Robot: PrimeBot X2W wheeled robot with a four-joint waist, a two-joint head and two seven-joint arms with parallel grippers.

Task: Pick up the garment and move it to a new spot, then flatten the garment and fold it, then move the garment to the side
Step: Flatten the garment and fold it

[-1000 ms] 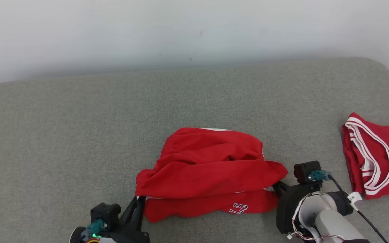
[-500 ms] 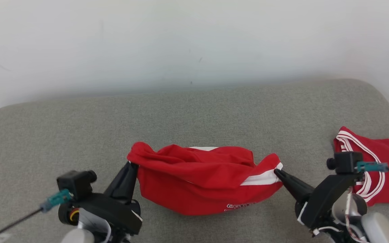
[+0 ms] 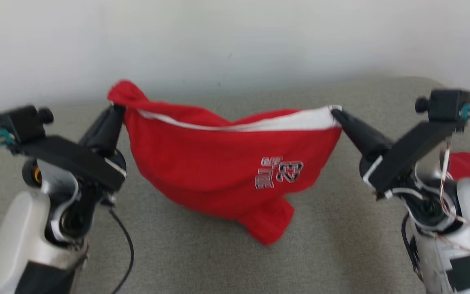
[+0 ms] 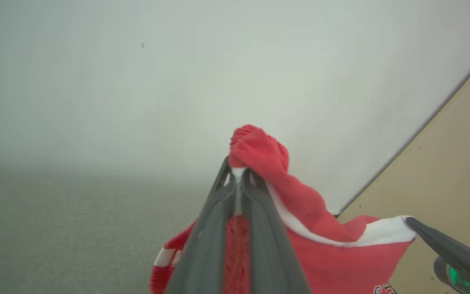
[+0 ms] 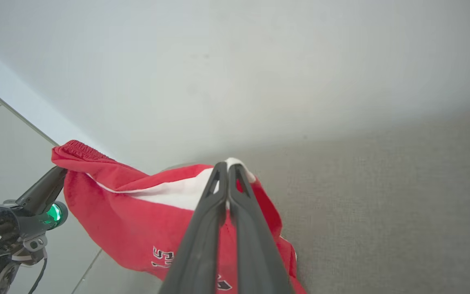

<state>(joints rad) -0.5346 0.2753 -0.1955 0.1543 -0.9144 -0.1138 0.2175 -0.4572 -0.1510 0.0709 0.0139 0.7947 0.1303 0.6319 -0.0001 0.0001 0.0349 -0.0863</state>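
The garment (image 3: 227, 171) is a pair of red shorts with a white stripe and white lettering. It hangs in the air between my two grippers, sagging in the middle, its lowest fold near the grey cushion (image 3: 178, 253). My left gripper (image 3: 117, 109) is shut on its left corner, where red cloth (image 4: 259, 149) bunches over the tips. My right gripper (image 3: 335, 111) is shut on the white-striped right corner (image 5: 235, 163). The left wrist view shows the garment (image 4: 341, 261) stretching to the right gripper (image 4: 412, 222). In the right wrist view the garment (image 5: 137, 220) runs to the left gripper (image 5: 61, 171).
A second red jersey (image 3: 469, 167) with white numbers lies on the cushion at the far right, partly behind my right arm. A pale wall (image 3: 235, 41) rises behind the cushion. The cushion's rounded back edge runs just behind the hanging shorts.
Both grippers have risen and spread apart, lifting the shorts off the cushion and stretching them between them. The head camera has also shifted.
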